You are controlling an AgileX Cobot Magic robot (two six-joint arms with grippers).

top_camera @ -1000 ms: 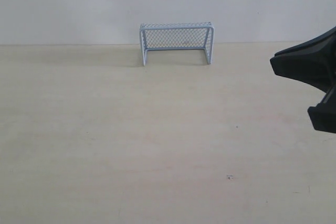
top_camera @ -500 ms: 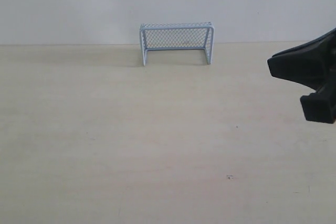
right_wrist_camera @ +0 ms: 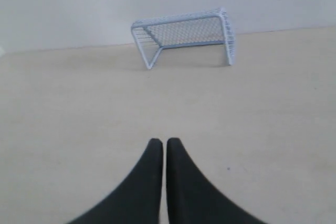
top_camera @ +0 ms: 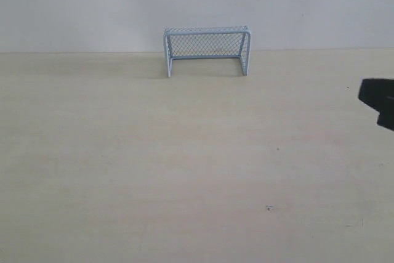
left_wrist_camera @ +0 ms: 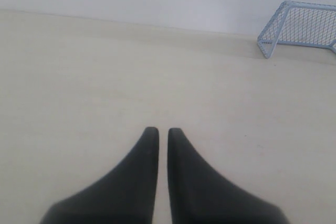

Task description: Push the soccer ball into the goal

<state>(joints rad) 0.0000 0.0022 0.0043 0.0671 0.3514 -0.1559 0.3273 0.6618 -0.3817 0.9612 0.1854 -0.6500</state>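
Note:
The pale blue-white goal (top_camera: 207, 50) with fine mesh stands against the back wall, its mouth facing the table; it also shows in the left wrist view as the goal (left_wrist_camera: 299, 27) and in the right wrist view as the goal (right_wrist_camera: 184, 40). The soccer ball is out of view in every frame. My left gripper (left_wrist_camera: 159, 129) is shut with nothing between its fingers, over bare table. My right gripper (right_wrist_camera: 160, 140) is shut and empty too, pointing toward the goal from a distance. In the exterior view only a dark piece of the right gripper (top_camera: 378, 100) shows at the right edge.
The light wooden table (top_camera: 184, 164) runs back to a white wall (top_camera: 92, 4). A few small dark specks (top_camera: 268, 208) mark the surface.
The right gripper has pulled back to the right, so that only a small part remains at the exterior view's edge. The goal has not moved.

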